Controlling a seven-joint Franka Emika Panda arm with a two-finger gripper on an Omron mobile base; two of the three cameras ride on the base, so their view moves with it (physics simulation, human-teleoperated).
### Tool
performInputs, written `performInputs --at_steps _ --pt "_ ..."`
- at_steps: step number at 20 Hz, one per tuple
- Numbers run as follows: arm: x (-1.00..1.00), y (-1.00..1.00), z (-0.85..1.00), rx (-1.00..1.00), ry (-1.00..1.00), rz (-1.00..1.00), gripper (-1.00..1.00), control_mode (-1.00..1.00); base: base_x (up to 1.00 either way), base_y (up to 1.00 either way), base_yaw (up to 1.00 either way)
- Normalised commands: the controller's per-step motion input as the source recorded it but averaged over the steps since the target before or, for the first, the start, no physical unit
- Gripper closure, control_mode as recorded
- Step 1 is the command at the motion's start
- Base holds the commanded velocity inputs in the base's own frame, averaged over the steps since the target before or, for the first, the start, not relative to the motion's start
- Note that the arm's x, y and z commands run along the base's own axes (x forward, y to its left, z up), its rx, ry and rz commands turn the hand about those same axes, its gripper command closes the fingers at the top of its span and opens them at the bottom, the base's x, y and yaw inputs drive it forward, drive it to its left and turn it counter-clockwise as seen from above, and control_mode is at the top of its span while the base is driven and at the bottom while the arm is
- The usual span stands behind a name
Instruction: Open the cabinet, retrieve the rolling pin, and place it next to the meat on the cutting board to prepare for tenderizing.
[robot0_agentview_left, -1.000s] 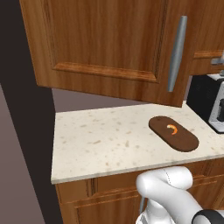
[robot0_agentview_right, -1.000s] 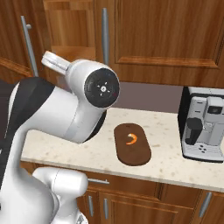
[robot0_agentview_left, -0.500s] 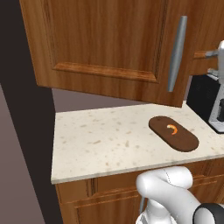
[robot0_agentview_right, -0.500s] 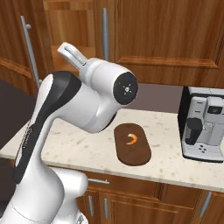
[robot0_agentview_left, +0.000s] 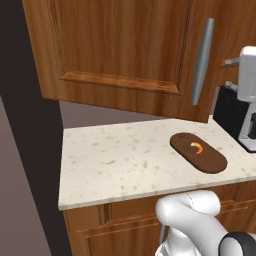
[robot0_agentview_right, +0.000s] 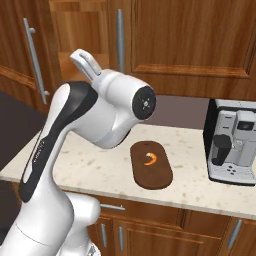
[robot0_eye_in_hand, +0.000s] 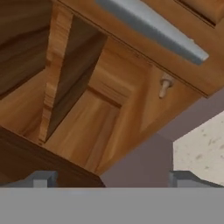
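Claw (robot0_eye_in_hand: 111, 177) now nearer open cabinet (robot0_eye_in_hand: 87, 109)

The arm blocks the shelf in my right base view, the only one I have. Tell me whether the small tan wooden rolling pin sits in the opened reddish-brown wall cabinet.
Observer: The hand view shows the rolling pin, tiny, against the wood, seemingly inside the cabinet, near a long silver bar handle.
Operator: Now report the gripper.
Observer: In the left base view the gripper is open and empty, fingers pointing toward the door's handle.
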Motion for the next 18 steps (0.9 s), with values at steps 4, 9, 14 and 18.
performInputs --at_steps 4,9,14,18 --pt "0.13 0.40 -0.06 0.05 0.12 0.01 -1.00 -1.00 0.00 0.00 0.00" --pt "0.28 0.37 0.00 0.01 0.14 0.01 -1.00 -1.00 0.00 0.00 0.00" --pt "0.02 0.33 -0.04 0.03 0.11 0.08 -1.00 -1.00 0.00 0.00 0.00" --pt "-0.52 0.61 -0.08 0.01 0.00 0.15 -1.00 -1.00 0.00 0.00 0.00"
